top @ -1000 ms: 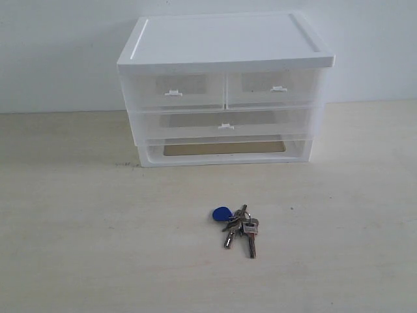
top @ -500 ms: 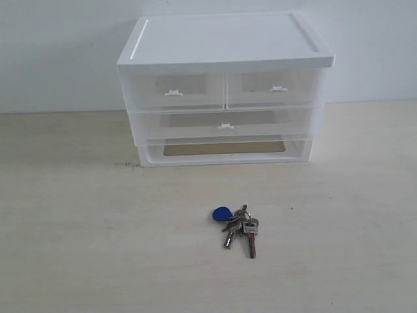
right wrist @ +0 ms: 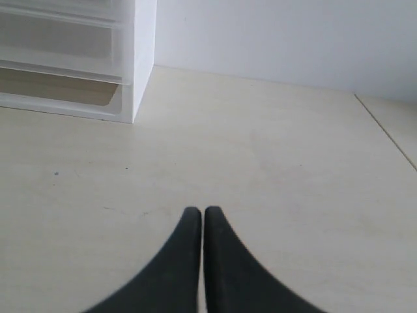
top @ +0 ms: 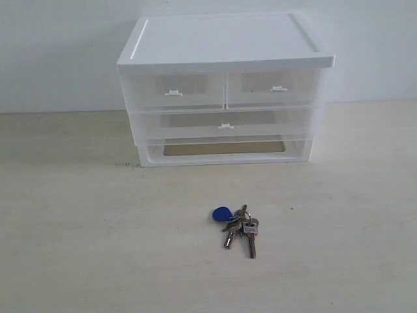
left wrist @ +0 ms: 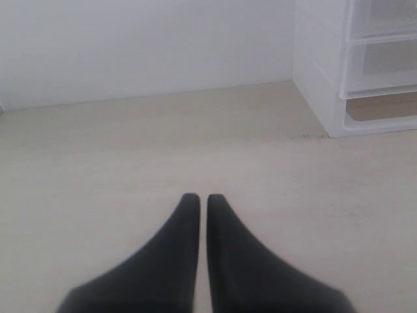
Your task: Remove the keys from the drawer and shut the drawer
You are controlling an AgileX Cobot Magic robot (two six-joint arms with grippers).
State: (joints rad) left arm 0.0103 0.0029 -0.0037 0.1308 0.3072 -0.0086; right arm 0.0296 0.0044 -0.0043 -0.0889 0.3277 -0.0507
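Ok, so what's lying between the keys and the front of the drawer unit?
Nothing. The exterior view shows only bare table running from the keys to the drawer unit.

Silver keys (top: 242, 232) with a blue tag (top: 222, 214), translucent-white drawer (top: 195, 124), white cabinet (top: 221, 39), pale beige table (top: 98, 248).

Matte black left tool (left wrist: 197, 196), two curved fingers (left wrist: 174, 251) tapering to rounded tips, right tool (right wrist: 198, 209) same colour and shape
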